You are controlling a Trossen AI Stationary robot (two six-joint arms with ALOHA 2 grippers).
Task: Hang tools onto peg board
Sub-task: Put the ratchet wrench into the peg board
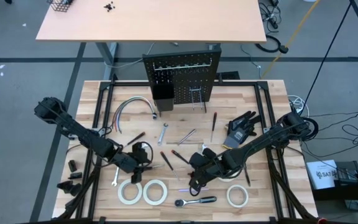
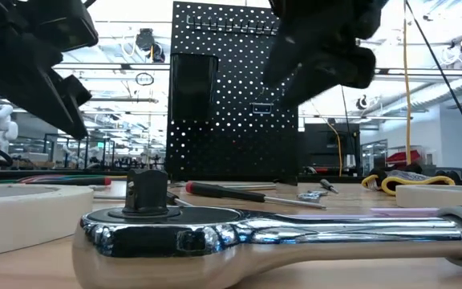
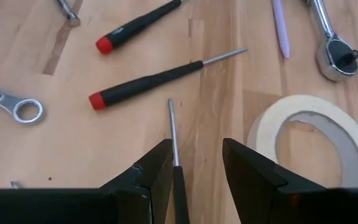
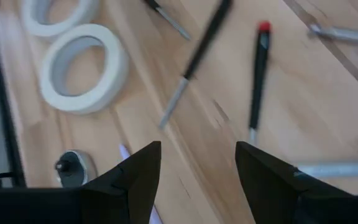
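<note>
The left gripper (image 1: 143,169) sits low over the near-left part of the wooden table (image 1: 266,115), just beyond the two white tape rolls (image 1: 143,191) lying side by side at the near edge. In the left wrist view its fingers (image 3: 151,180) stand apart with a slim screwdriver (image 3: 174,140) running out between them, the tool lying on the table below the fingers. Ahead of that gripper lie two black screwdrivers with red end caps (image 3: 146,81), a combination wrench (image 3: 14,106) to one side, a tape roll (image 3: 309,134) and the ratchet head (image 3: 335,55) to the other.

The right gripper (image 1: 194,179) hovers near the table's middle, just beyond the black-handled ratchet (image 1: 196,201). Its fingers (image 4: 129,177) are about half open and hold nothing. Beyond them lie a red-capped screwdriver (image 4: 258,78), a blurred dark screwdriver (image 4: 197,53) and two tape rolls (image 4: 79,65). A third tape roll (image 1: 237,196) lies on the table to the gripper's right.

The peg board (image 1: 182,81) stands upright at the far edge, well apart from both grippers, with a small black bin (image 1: 163,98) on its left half and a wire hook (image 1: 196,96) to the right. A silver wrench (image 1: 163,134) and further screwdrivers (image 1: 214,124) lie between board and grippers. A black glove (image 1: 241,127) lies beyond the right arm, and a curved grey cable bundle (image 1: 132,109) lies left of the bin.
</note>
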